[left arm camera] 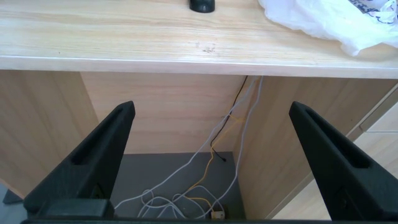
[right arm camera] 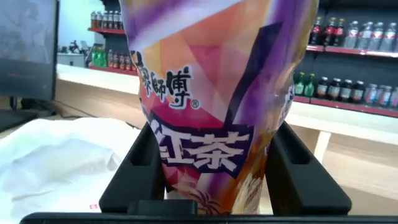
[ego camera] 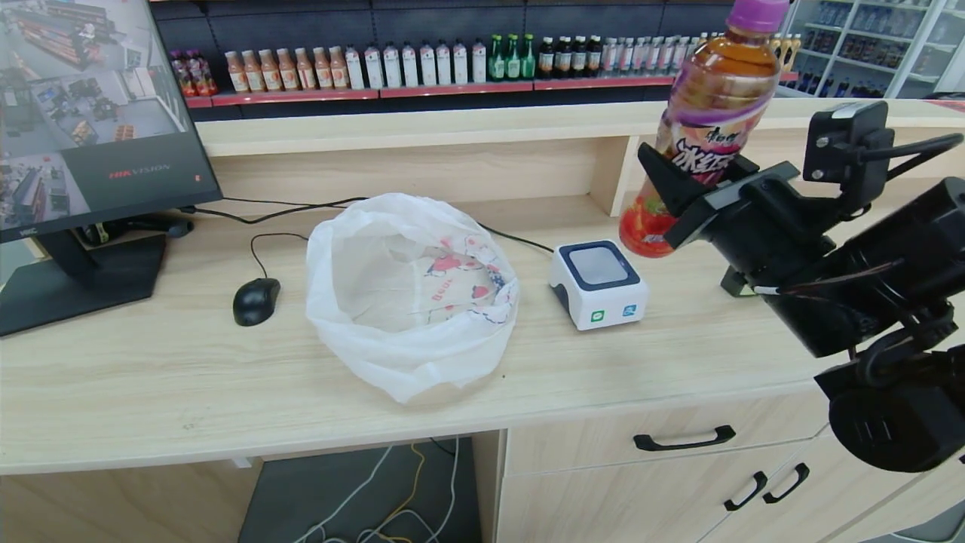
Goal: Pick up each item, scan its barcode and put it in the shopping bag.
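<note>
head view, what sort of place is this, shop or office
Most likely a shop's checkout: a red-edged shelf row of bottled drinks behind, a white box-shaped barcode scanner and an open white plastic shopping bag on the pale wooden counter, and the right pincer holding a purple-capped brown drink bottle.

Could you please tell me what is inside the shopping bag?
The shopping bag looks empty: only its own white plastic and red print show inside. Its folded near rim covers part of the bottom.

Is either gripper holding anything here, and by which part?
The right gripper holds the drink bottle by its labelled lower body, cap up. The left gripper is open and empty.
</note>
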Controlling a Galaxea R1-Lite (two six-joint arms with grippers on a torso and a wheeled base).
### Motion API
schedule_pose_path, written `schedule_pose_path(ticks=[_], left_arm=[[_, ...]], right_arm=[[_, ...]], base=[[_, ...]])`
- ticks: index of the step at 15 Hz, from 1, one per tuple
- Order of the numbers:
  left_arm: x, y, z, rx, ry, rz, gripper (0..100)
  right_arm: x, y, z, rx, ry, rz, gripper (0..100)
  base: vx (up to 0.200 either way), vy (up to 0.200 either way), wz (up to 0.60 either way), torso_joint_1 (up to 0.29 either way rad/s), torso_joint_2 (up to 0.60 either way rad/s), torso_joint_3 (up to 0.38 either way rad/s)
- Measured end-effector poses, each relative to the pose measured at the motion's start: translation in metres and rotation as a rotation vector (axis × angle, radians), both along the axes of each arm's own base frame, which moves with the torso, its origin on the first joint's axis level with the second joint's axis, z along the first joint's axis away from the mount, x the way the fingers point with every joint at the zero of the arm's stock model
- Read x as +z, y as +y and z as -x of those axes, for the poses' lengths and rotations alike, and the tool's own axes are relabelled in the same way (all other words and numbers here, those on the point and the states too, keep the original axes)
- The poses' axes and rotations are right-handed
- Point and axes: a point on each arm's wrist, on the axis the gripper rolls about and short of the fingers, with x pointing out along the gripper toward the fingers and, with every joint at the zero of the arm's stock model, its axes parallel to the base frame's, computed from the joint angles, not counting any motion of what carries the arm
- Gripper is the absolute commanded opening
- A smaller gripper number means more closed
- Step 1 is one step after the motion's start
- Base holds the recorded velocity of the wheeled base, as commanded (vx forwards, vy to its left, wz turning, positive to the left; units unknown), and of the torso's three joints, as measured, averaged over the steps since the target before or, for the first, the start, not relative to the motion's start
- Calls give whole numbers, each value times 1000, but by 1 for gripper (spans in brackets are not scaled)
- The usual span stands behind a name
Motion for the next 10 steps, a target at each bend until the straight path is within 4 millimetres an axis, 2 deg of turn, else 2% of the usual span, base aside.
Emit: schedule_pose_path(ticks=[4,7,10], left_arm=[[0,0,0,0,0,0,100],[0,0,0,0,0,0,100],[0,0,0,0,0,2,100]], right_arm=[[-11,-2,11,61,-1,104,0],[-16,-4,17,62,18,119,0],[-29,-5,22,76,82,126,0]], base=[[0,0,0,0,0,0],[0,0,0,0,0,0],[0,0,0,0,0,0]])
